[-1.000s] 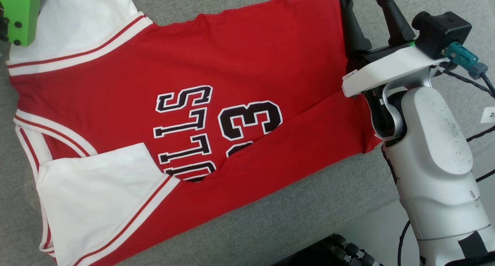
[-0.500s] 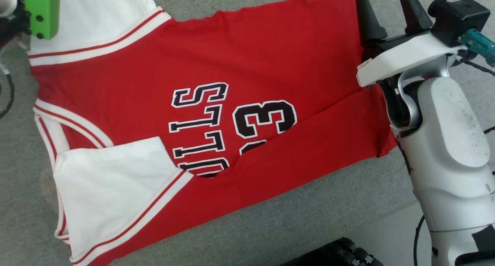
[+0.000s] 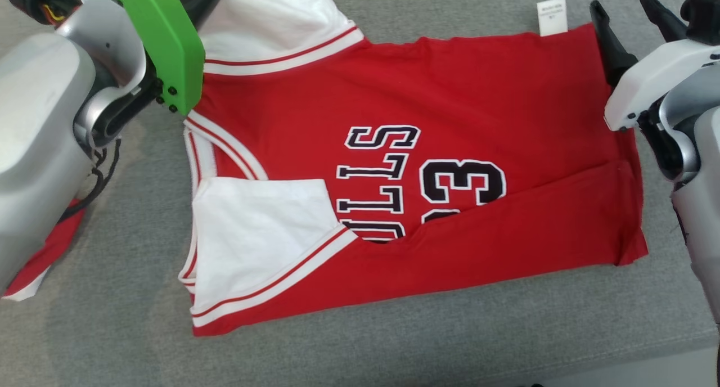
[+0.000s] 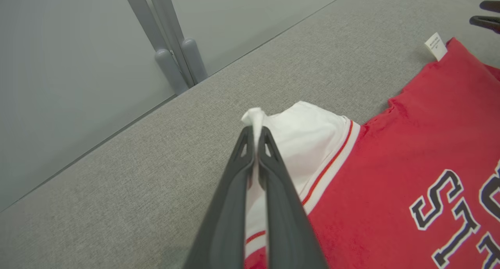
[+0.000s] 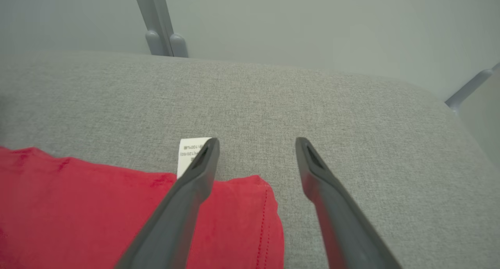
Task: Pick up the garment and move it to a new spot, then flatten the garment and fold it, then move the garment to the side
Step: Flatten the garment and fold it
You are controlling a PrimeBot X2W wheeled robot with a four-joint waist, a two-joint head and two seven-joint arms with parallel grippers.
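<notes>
Left gripper (image 4: 256,134) was clamped on the white sleeve (image 4: 308,140) of the red basketball jersey (image 3: 450,94), which lay flat mid-way on the grey fabric bench (image 3: 394,342). Your right gripper (image 5: 256,147) hung wide open, straddling the far hem corner by the white label (image 5: 187,153). You needed to close it there, then lift both evenly.

Left claw (image 4: 256,131) pinched tight on the garment (image 4: 406,136) — fingers pressed together; right claw (image 5: 256,146) spread wide, its fingers well apart.
</notes>
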